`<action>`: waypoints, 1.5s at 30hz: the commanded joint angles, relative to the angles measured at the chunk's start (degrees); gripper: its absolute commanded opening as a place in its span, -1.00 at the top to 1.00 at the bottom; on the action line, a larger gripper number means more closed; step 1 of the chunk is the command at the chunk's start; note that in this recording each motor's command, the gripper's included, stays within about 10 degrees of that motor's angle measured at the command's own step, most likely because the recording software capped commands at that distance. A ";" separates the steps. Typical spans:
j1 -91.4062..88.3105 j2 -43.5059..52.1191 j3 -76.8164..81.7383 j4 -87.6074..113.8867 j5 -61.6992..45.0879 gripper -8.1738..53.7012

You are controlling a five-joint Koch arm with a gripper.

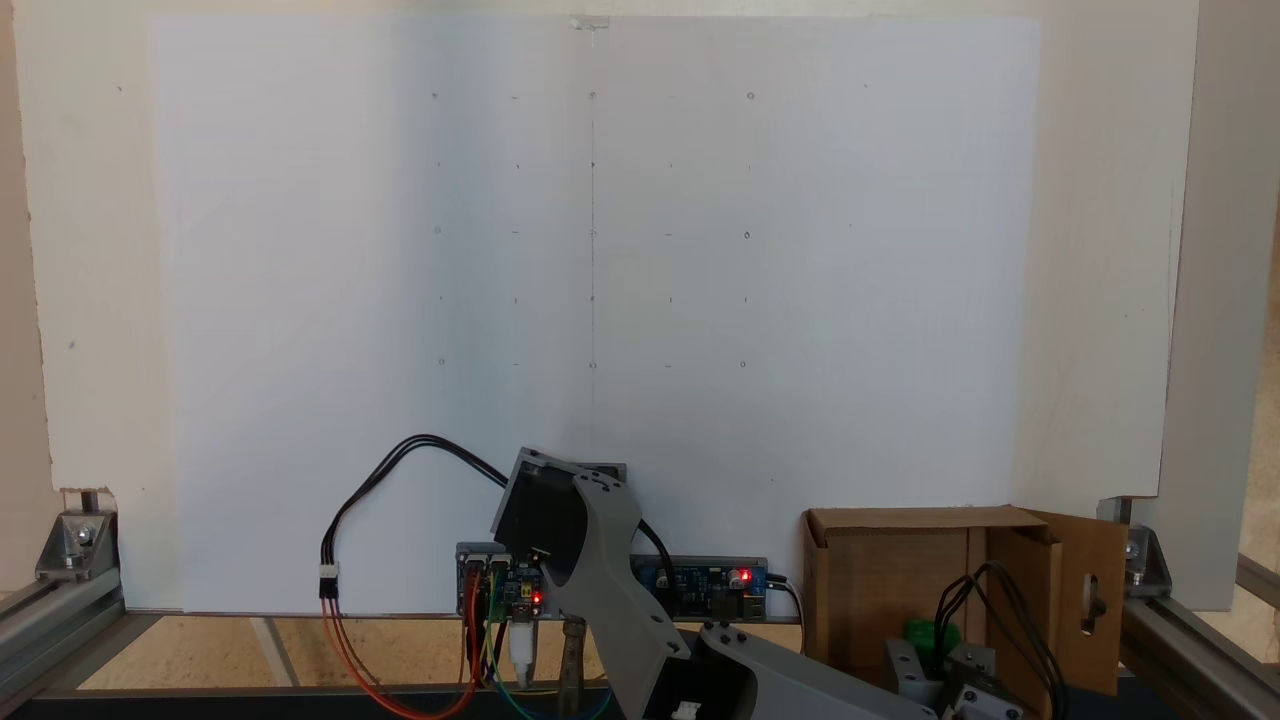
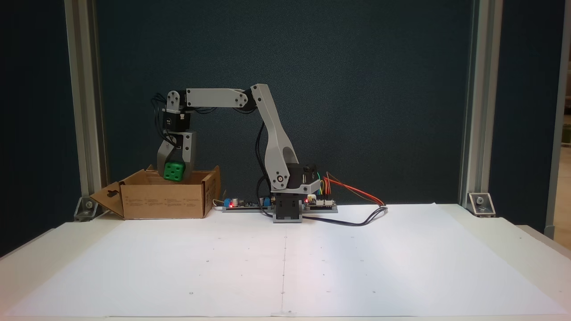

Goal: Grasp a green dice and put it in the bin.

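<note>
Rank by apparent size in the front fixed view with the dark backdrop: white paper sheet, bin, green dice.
1. white paper sheet, largest by far, though nearest the camera.
2. bin.
3. green dice, smallest, held in the tool just above the bin.

White table (image 2: 490, 232) — paper sheet (image 2: 285, 267), bin (image 2: 165, 200), arm base (image 2: 287, 209).

No text legible. The bin (image 2: 163, 200) carries small dark print blocks on its front wall, too small to read. A black servo on the arm's wrist bears a white label (image 2: 170, 120), unreadable. The green dice (image 2: 174, 171) shows dark pips, five on one face.
</note>
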 commanded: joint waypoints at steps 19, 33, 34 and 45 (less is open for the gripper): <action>-38.30 28.83 -2.81 -10.55 19.34 -0.66; -96.57 48.52 21.71 -22.48 25.22 -0.67; -100.79 50.45 26.54 -25.12 25.05 -0.67; -111.01 66.36 71.81 -53.51 24.61 -0.68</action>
